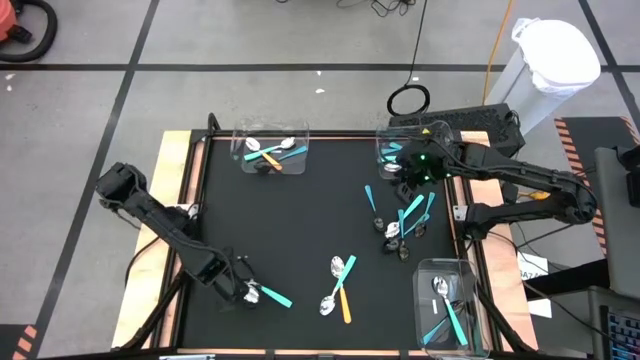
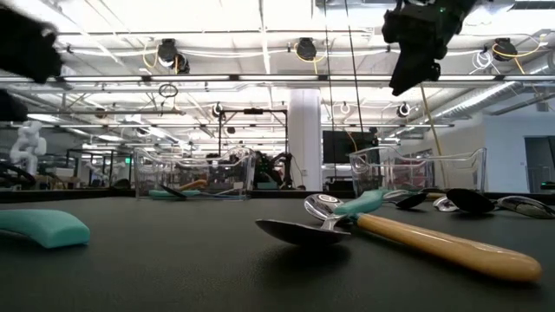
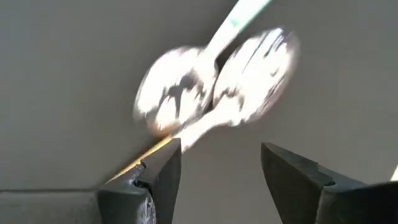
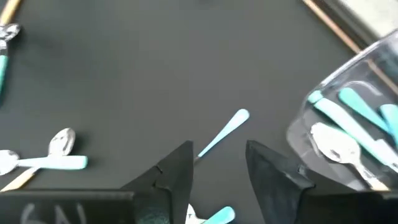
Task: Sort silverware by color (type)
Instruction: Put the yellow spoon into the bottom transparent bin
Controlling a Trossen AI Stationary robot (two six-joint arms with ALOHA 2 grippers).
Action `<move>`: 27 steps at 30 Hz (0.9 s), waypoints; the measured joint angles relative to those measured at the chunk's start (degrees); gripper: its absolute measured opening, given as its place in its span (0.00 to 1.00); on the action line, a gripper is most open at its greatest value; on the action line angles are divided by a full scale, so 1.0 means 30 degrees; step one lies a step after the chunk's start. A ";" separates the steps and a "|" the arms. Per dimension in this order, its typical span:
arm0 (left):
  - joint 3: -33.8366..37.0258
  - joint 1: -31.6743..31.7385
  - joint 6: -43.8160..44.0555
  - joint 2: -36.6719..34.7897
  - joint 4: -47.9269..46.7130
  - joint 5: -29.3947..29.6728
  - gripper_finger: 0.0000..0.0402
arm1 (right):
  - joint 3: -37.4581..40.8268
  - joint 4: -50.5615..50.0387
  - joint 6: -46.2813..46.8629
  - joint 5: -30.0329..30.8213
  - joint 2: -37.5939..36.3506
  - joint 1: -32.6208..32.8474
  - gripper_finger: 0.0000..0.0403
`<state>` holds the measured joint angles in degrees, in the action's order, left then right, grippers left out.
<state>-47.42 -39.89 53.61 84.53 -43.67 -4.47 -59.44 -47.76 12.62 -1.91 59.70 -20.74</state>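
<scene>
The silverware (image 1: 404,222) lies scattered on the black desk (image 1: 300,220) with some already in bins, and my right tool (image 1: 407,165), parted and empty, hovers above the cluster, so next I must descend onto one teal handle.

No text or label can be read.

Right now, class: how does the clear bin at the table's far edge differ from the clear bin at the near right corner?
The far bin holds teal and orange-handled utensils; the near right bin shows only teal-handled ones. The far bin lies crosswise along the table's far edge; the near right bin runs lengthwise by the right edge. Both are clear, rectangular and open-topped.
</scene>
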 joint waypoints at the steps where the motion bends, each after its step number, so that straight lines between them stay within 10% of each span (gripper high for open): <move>1: 0.0000 -0.0208 0.0057 0.0000 -0.0552 0.0064 0.54 | 0.0000 0.0075 0.0134 0.0472 0.0022 0.0248 0.35; 10: 0.0458 -0.0971 -0.1050 -0.0005 -0.0772 0.3106 0.54 | 0.0000 0.0375 0.1313 0.1197 0.0039 0.2010 0.34; 19: 0.2252 -0.1244 -0.0189 0.0029 -0.0077 0.1800 0.52 | 0.0000 0.0421 0.2265 0.1575 0.0039 0.3487 0.34; 27: 0.2301 -0.1372 -0.0133 0.0015 -0.0061 0.1800 0.24 | 0.0000 0.0435 0.3394 0.3553 0.0039 0.4947 0.34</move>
<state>-40.52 -44.00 53.21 84.58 -43.85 0.93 -59.44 -46.46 22.81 8.75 59.81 -5.90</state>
